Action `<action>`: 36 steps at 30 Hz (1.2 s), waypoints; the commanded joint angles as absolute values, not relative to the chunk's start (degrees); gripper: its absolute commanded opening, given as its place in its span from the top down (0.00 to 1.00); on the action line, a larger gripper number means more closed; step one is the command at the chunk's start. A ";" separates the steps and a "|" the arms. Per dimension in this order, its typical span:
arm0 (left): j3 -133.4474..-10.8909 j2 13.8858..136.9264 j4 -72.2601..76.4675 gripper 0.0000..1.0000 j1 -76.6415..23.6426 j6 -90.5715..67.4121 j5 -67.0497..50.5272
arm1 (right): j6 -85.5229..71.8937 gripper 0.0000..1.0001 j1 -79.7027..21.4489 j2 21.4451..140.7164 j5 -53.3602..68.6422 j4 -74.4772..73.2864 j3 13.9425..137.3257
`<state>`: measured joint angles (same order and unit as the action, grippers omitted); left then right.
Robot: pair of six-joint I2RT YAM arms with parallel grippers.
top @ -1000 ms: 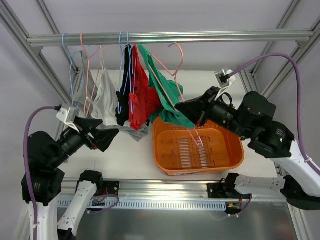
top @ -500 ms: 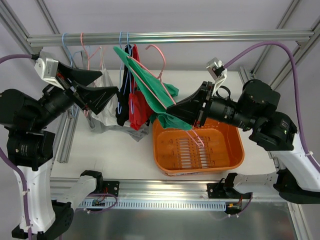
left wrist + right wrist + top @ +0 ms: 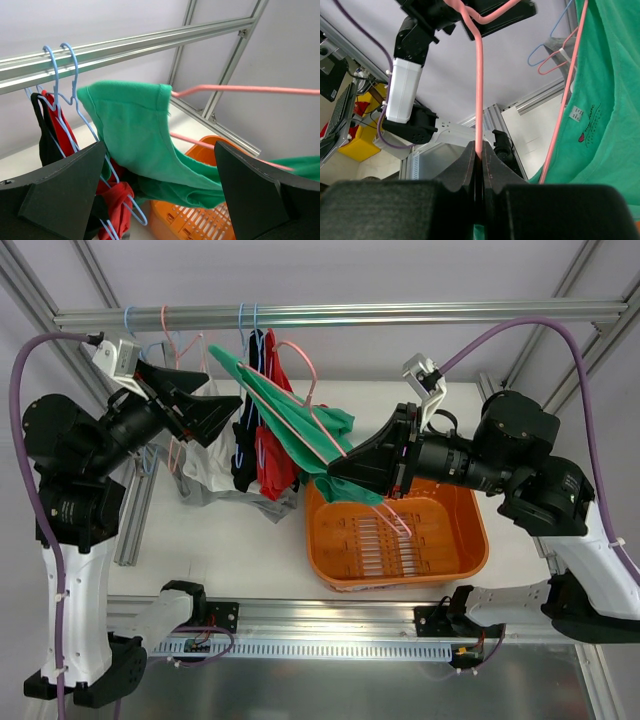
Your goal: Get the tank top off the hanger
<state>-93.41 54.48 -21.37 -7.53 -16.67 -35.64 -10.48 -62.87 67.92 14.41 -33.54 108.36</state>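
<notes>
The teal-green tank top (image 3: 285,420) hangs slanted on the salmon-pink hanger (image 3: 298,342), whose hook is off the rail. My right gripper (image 3: 335,462) is shut on a wire of the hanger (image 3: 479,90), pinched between its fingertips (image 3: 479,150); the tank top (image 3: 615,100) drapes to its left. My left gripper (image 3: 222,405) is raised to the left of the garment and open. In the left wrist view the tank top (image 3: 135,130) and the pink hanger (image 3: 240,89) lie ahead between the spread fingers (image 3: 65,195), not touched.
An orange basket (image 3: 400,530) sits on the table under the garment's lower end. On the metal rail (image 3: 400,315) hang light blue hangers (image 3: 245,325) with a red top (image 3: 275,455), a dark top (image 3: 245,435) and a grey-white top (image 3: 205,455).
My left arm has risen up to the tank top. My right gripper has carried the hanger and tank top leftward, away from the rail.
</notes>
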 commanded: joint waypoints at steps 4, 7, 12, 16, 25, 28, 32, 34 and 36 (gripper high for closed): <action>-93.61 57.74 -15.56 0.09 -8.70 -14.24 -32.61 | -10.99 1.00 -63.28 67.85 20.30 -28.04 112.15; -92.99 58.53 -14.86 0.24 -9.40 -13.97 -31.65 | -10.90 1.00 -63.37 67.76 20.04 -28.04 112.06; -91.41 57.92 -14.07 0.68 -9.67 -13.45 -30.24 | -10.46 1.00 -63.28 67.33 18.81 -28.12 111.62; -90.53 57.04 -13.54 1.00 -9.76 -13.53 -29.36 | -9.76 1.00 -63.28 67.06 17.76 -28.21 110.74; -87.19 50.37 -13.45 1.00 -9.67 -15.29 -15.84 | -4.49 1.00 -63.19 64.95 17.92 -34.79 108.28; -86.83 47.90 -13.54 1.00 -9.67 -15.91 -10.38 | -2.73 1.00 -63.28 63.46 22.22 -37.79 106.79; -88.50 47.02 -13.80 1.00 -9.75 -17.05 -10.63 | -1.23 1.00 -63.28 61.79 29.94 -38.23 104.94; -90.77 46.85 -13.97 1.00 -9.75 -17.40 -11.07 | -0.62 1.00 -63.28 61.35 32.94 -37.71 105.12; -92.71 46.50 -14.67 1.00 -9.76 -17.40 -11.34 | -0.44 1.00 -63.28 60.03 35.15 -36.39 104.77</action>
<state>-88.68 46.85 -17.28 -9.43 -16.43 -13.41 -2.24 -62.89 62.57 27.53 -39.68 104.53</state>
